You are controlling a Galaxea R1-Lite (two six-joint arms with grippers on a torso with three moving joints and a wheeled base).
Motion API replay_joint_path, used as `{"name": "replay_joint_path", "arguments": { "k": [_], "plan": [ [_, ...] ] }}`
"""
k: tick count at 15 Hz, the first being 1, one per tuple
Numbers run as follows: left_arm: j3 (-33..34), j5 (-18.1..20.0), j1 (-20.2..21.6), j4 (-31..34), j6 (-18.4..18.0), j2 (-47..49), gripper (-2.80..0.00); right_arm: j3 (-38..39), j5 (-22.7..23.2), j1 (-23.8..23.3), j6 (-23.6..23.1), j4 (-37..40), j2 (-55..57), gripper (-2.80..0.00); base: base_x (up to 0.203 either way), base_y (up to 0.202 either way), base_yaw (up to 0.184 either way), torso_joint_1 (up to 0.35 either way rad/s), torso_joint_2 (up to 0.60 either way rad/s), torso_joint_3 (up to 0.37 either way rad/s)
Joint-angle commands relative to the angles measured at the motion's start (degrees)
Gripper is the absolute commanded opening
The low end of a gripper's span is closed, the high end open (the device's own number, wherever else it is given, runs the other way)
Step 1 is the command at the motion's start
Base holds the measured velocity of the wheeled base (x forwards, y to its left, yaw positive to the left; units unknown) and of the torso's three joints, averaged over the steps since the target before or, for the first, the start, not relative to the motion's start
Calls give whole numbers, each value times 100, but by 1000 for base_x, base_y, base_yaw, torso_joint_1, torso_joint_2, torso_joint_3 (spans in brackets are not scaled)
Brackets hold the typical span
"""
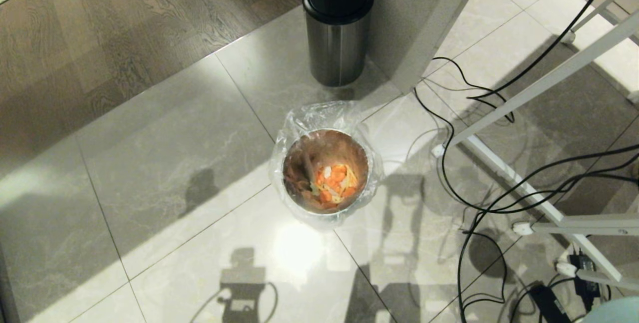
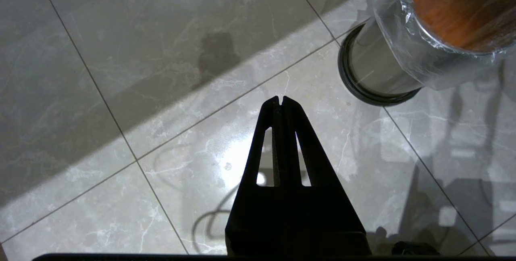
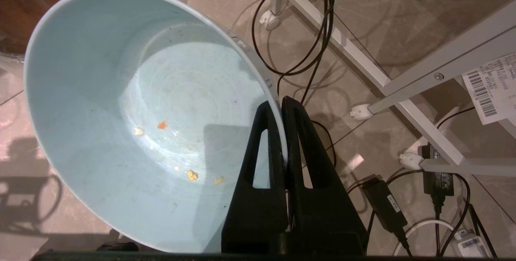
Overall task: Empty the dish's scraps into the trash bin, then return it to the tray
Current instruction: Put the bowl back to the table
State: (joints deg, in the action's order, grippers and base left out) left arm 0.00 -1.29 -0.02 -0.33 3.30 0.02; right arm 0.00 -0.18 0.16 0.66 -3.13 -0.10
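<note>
Only a pale blue sliver of the dish (image 1: 611, 310) shows in the head view, well apart from the trash bin (image 1: 325, 170), where the scraps (image 1: 335, 182) lie. Right gripper (image 3: 281, 103) pinches its rim; left gripper (image 2: 281, 100) hangs clenched, empty. Black cables (image 1: 479, 203) sprawl beside the bin, and a black-lidded steel bin (image 1: 338, 26) stands behind it.

Trash bin (image 1: 327, 170): on the floor (image 1: 164, 153), at the middle of the head view.
Scraps (image 1: 335, 183): inside the trash bin.
Lidded bin (image 1: 338, 28): at 12 o'clock from the trash bin, behind it.
Cables (image 1: 499, 198): at 3 o'clock, around the frame legs (image 1: 524, 93).
Dish (image 3: 137, 115): at 4 o'clock, rim between the right gripper (image 3: 281, 101) fingers.
</note>
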Motion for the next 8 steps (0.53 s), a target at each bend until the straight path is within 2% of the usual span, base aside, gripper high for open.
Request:
{"name": "replay_joint_path", "arguments": {
  "k": [1, 8],
  "plan": [
    [0, -3, -6, -2, 4, 1, -280, 0, 1, 2, -4, -4, 10, -280, 0, 0, 0, 0, 0, 0],
    [0, -3, -6, -2, 4, 6, -280, 0, 1, 2, -3, -4, 10, -280, 0, 0, 0, 0, 0, 0]
  ]
}}
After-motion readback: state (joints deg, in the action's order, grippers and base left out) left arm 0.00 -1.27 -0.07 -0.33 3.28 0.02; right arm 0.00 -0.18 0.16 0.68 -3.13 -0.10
